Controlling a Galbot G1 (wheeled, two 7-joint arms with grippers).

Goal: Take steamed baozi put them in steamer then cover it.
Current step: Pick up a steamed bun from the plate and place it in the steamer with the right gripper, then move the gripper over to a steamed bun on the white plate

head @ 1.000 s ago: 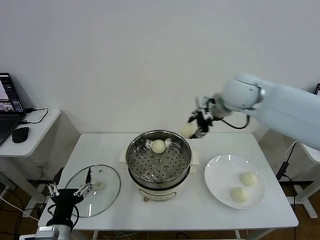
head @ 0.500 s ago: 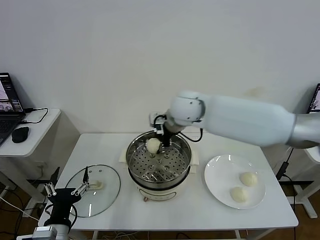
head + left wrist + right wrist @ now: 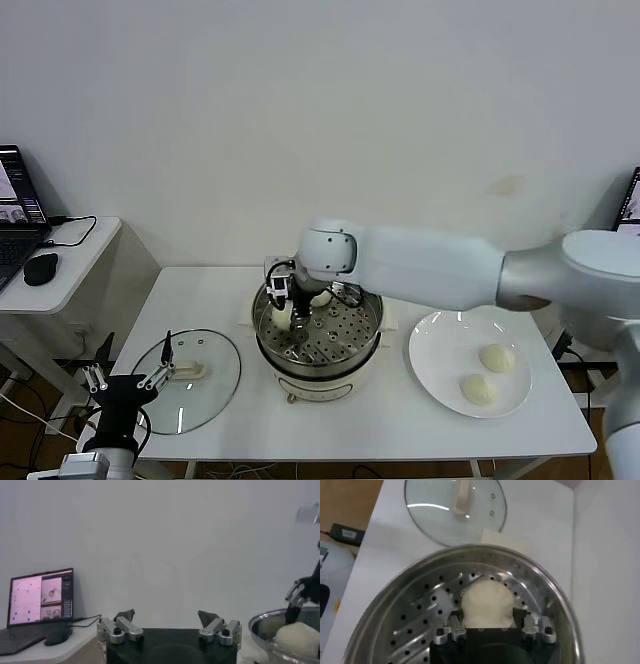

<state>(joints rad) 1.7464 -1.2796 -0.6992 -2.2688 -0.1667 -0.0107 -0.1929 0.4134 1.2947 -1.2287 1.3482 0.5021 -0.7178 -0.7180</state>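
We've swung our right claw [image 3: 283, 305] into the steamer [image 3: 318, 325], still grasping baozi [image 3: 487, 605]; two on plate [image 3: 440, 350], cover [image 3: 187, 380] off.

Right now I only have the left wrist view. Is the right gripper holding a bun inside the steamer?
Observer: Yes. The right gripper is closed on a bun, low over the tray on the left side of the steamer.
Operator: How many on the plate?
Observer: Two, on the plate right of the steamer.
Operator: Where's the lid?
Observer: The lid lies flat on the table, left of the steamer. The left gripper is open up in the air, well above the table.
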